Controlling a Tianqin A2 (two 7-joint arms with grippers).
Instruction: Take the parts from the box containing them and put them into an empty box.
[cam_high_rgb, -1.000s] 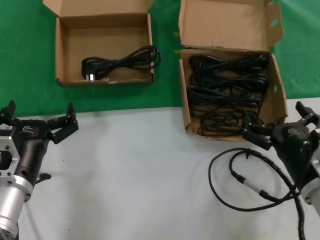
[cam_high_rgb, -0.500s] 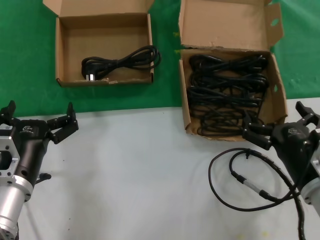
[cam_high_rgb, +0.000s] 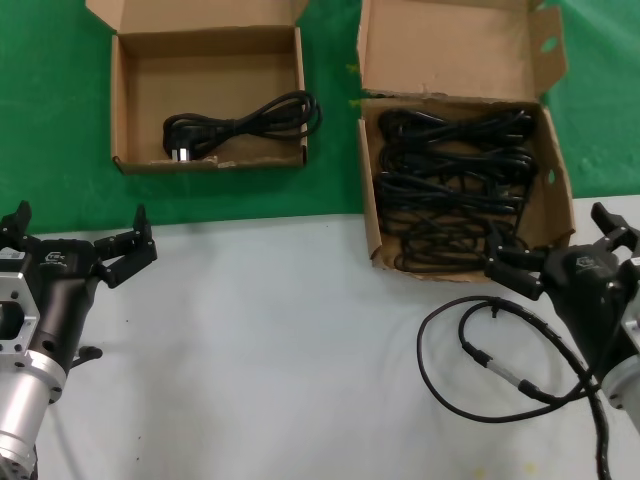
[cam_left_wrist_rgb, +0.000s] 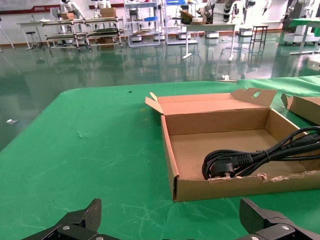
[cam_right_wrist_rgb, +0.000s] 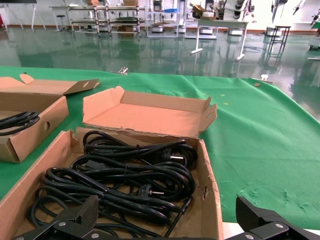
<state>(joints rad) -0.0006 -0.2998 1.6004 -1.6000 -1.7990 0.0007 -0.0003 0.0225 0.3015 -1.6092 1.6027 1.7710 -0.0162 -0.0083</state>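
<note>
1. Left pincer (cam_high_rgb: 78, 238): at 8 o'clock over the bench (cam_high_rgb: 280, 340), fingers spread wide, gripping nothing.
2. Right pincer (cam_high_rgb: 560, 245): at 4 o'clock, spread wide, empty, just beside the near wall of the larger box (cam_high_rgb: 367, 190).
3. Power cords (cam_high_rgb: 455, 185): a tangled pile filling the larger box at 1 o'clock.
4. Smaller box (cam_high_rgb: 125, 110): at 11 o'clock, holding one cord (cam_high_rgb: 240, 125).
5. Thin cable (cam_high_rgb: 480, 355): looped on the bench.

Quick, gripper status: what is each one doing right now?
Left gripper: jaws open, holding nothing, hovering over the table.
Right gripper: jaws open, holding nothing, at the near edge of the larger box.
</note>
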